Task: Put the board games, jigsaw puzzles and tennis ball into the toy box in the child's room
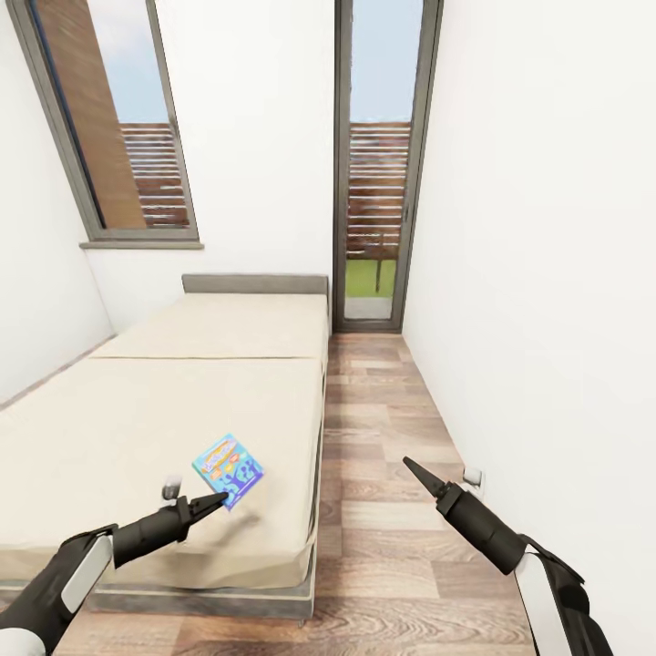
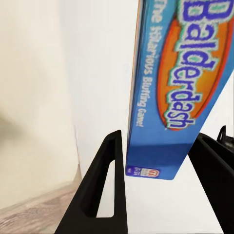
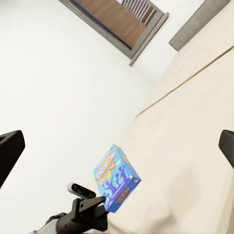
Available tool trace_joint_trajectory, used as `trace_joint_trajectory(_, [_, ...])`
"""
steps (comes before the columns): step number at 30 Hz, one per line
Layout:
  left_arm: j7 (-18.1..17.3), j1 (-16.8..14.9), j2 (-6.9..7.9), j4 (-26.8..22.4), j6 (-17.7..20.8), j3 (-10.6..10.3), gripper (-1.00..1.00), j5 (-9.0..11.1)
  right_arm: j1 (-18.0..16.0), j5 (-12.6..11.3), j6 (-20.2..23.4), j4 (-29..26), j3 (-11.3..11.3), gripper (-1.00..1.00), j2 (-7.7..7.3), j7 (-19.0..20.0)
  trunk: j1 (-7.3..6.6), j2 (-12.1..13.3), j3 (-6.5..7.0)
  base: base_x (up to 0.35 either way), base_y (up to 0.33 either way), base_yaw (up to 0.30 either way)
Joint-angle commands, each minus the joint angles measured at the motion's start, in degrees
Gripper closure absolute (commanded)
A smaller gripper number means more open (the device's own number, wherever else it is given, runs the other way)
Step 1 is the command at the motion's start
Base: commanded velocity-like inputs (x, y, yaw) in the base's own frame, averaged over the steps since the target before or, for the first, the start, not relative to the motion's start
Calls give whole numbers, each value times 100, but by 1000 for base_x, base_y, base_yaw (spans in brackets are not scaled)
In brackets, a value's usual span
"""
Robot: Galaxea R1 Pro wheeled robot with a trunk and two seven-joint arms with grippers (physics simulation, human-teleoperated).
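A small blue Balderdash board game (image 1: 228, 469) hangs tilted just above the near right part of the bed (image 1: 164, 401), with my left gripper (image 1: 215, 501) shut on its lower edge. In the left wrist view the box (image 2: 170, 97) stands edge-on between the two black fingers (image 2: 105, 185). The right wrist view shows the same box (image 3: 117, 178) held over the beige mattress (image 3: 190, 146). My right gripper (image 1: 410, 466) hovers over the wood floor to the right of the bed, and its fingers (image 3: 9, 151) stand wide apart, holding nothing.
A strip of wood floor (image 1: 383, 510) runs between the bed and the white right wall (image 1: 547, 273) to a narrow glass door (image 1: 374, 182). The grey headboard (image 1: 255, 283) stands at the far wall between a window (image 1: 118, 118) and the glass door.
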Motion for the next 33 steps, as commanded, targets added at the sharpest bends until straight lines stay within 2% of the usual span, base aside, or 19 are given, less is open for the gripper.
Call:
trace_joint_trajectory(1, [-21,-1,11,-62,91,-6,100,-7,-4,-18,39,0,-11,-100,5,8,-23,39,12,0,0,0])
trace_joint_trajectory(4, [-74,3,54,-326,405,-15,100,-7,-4,-7,38,6,-15,-100,5,5,-89,160,66,0,0,0])
trace_joint_trajectory(5, [-94,6,94,-529,616,-23,100,-7,-4,0,40,8,-17,-100,5,4,-111,200,84,0,0,0])
trace_joint_trajectory(8, [-110,21,155,-802,844,-28,100,-7,-6,5,39,10,-18,-100,5,0,-177,320,138,0,0,0])
trace_joint_trajectory(12, [-184,45,333,-1152,1109,-29,100,5,-11,16,36,40,-19,-100,5,-22,-265,481,210,0,0,0])
trace_joint_trajectory(16, [-742,49,478,-1220,1214,-15,100,3,-19,27,30,59,-15,-100,10,-63,-353,641,282,0,0,0])
trace_joint_trajectory(19, [-1227,32,692,-1227,1453,-6,100,-5,-21,33,34,62,8,-100,12,-160,-419,761,336,0,0,0])
trace_joint_trajectory(21, [-1402,17,820,-1228,1566,1,100,-6,-21,32,50,60,24,-100,16,-290,-463,841,372,0,0,0])
trace_joint_trajectory(22, [-1442,13,857,-1228,1594,3,100,-4,-21,29,57,59,27,-100,17,-344,-485,882,389,0,0,0])
trace_joint_trajectory(25, [-1573,-11,1086,-1224,1805,-1,100,0,-22,7,98,48,48,-100,17,-627,-551,1002,443,0,0,0])
trace_joint_trajectory(33, [-1844,-18,1317,-1204,1899,-28,100,-9,-13,20,182,54,80,-100,17,-737,-726,1323,587,0,0,0])
